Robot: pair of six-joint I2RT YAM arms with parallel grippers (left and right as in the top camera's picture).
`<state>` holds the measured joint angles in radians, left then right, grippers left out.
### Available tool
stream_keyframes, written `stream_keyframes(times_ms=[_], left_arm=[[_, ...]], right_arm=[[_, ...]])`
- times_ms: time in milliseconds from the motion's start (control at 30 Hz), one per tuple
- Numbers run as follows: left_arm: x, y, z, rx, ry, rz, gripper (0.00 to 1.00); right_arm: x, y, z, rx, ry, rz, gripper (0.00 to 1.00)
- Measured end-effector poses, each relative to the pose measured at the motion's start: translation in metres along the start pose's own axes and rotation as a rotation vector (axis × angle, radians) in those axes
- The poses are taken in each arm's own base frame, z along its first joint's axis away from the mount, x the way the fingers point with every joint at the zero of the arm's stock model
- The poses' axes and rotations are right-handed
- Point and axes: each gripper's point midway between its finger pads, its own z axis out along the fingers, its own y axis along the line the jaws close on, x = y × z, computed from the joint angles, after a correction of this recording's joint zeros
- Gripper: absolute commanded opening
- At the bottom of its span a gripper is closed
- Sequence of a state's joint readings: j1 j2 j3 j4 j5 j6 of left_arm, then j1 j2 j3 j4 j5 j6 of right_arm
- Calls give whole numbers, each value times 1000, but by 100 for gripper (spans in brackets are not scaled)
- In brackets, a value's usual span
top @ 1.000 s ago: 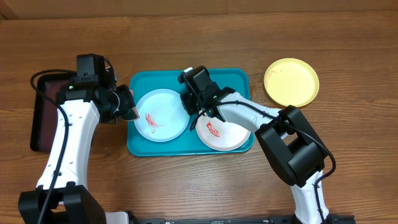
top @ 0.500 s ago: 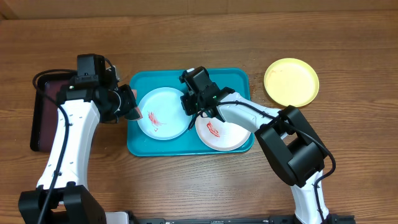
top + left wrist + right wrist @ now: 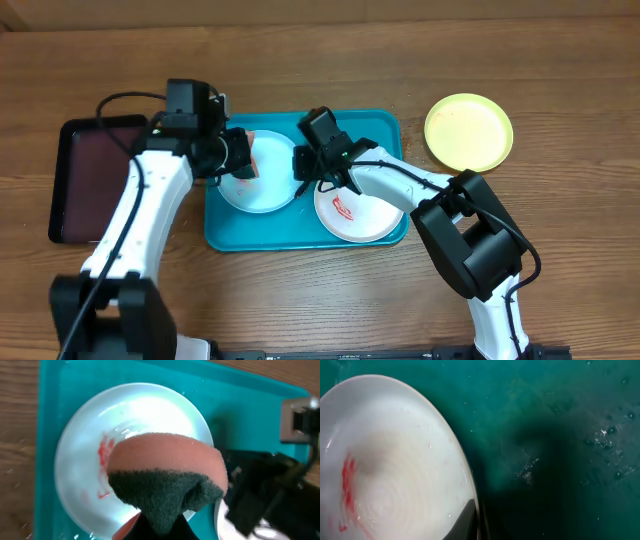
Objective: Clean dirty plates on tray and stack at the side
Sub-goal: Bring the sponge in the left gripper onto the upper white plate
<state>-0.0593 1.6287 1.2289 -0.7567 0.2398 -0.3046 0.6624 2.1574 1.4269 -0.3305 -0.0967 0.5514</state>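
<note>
Your large teal-blue rectangular plastic tray (image 3: 375, 128) sits in the middle of the overhead frame on the wooden surface (image 3: 560, 260), and two of the three plates lie in it. The light blue round plastic plate (image 3: 272, 192) is in the tray's left half. In the left wrist view it carries a thin red streak (image 3: 103, 451) towards its left side. The white round plastic plate (image 3: 368, 222) lies in the tray's right half, just beside the blue one, with a red smear (image 3: 343, 208) near its middle. The yellow-green round plastic plate (image 3: 468, 132) rests on the surface at the upper right of the frame, well apart from the tray. Your left gripper (image 3: 236, 160) is closed on a salmon-pink sponge with a dark green scouring face (image 3: 165, 465) and holds it over the light blue plate. You cannot tell from these views whether the sponge touches the plate. Your right gripper (image 3: 302, 184) is at the light blue plate's right rim, between the two plates. In the right wrist view its fingers show only as slivers at the bottom edge, one on each side of that rim and nearly together, so it looks pinched on the plate. A smaller dark maroon rectangular tray (image 3: 95, 180) lies on the surface at the left of the frame, near the teal tray.
</note>
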Motion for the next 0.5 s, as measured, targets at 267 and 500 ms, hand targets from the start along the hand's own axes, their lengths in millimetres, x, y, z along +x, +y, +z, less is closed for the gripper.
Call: stream_keyframes(times_ms=[267,500], left_arm=[[3,13,60,-18,76,-31,4],[6,17,73,-25,93,-78,4]], right_arm=[[1,0,0,2,3,48,4],[-5,-5,0,41,-30,-6,4]])
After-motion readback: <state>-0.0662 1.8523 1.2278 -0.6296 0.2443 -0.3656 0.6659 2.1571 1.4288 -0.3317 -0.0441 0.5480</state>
